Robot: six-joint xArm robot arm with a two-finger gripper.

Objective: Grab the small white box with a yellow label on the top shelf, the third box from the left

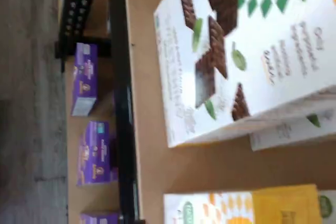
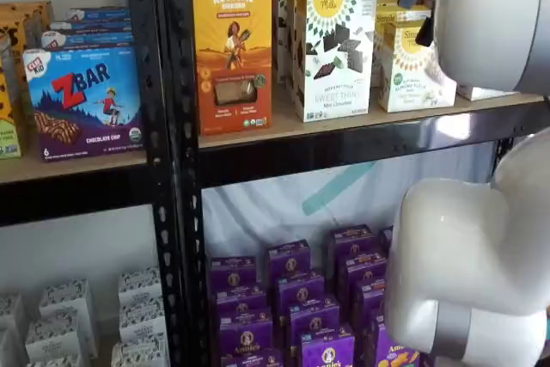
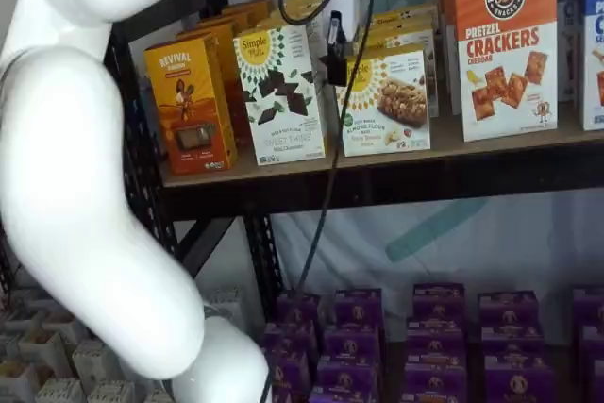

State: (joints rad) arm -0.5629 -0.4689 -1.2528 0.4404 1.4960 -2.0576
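From my wrist view I look down on the top shelf [image 1: 152, 177]. The tall box [image 1: 236, 51] with dark chocolate squares fills the upper right of the picture, and a part of the small box [image 1: 252, 208], with its yellow top and orange sunburst, shows at the edge, next to the tall one. My pincer's fingers do not show here. Purple boxes [image 1: 92, 150] lie on a lower level.

In a shelf view, my white arm [image 2: 490, 15] covers the right part. The small box [image 2: 412, 66] stands on the shelf [image 2: 344, 126] just right of the tall box [image 2: 331, 49], front faces turned outward so that a customer can read them. The orange box [image 2: 230, 49] stands at the left.

In a shelf view, my pincer [image 3: 336, 49] hangs from above with a cable [image 3: 330, 186] beside it. Its black fingers sit in front of the small box [image 3: 392, 101], near its upper left corner, between it and the tall box [image 3: 278, 92]. I see the fingers side-on, so I cannot tell whether they are apart or together. They hold nothing that I can see. I judge that I must move a little to the right before I grasp.
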